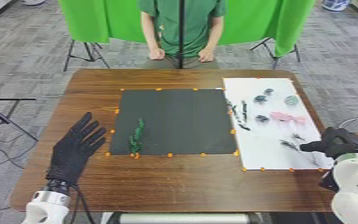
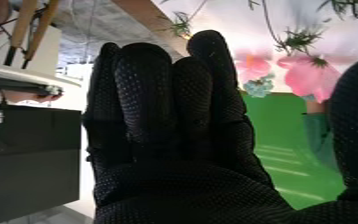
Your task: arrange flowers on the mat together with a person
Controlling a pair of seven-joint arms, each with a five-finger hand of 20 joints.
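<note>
Head view shows the left hand (image 1: 71,152) open, left of the dark mat (image 1: 180,120) bearing a green sprig (image 1: 137,137); the right hand (image 1: 337,144), fingers curled, is by the white sheet (image 1: 262,146).

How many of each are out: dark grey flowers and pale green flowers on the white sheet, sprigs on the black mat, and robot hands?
Dark grey flowers: 3
Pale green flower: 1
Green sprig: 1
Robot hands, left hand and right hand: 2
Total: 7
</note>
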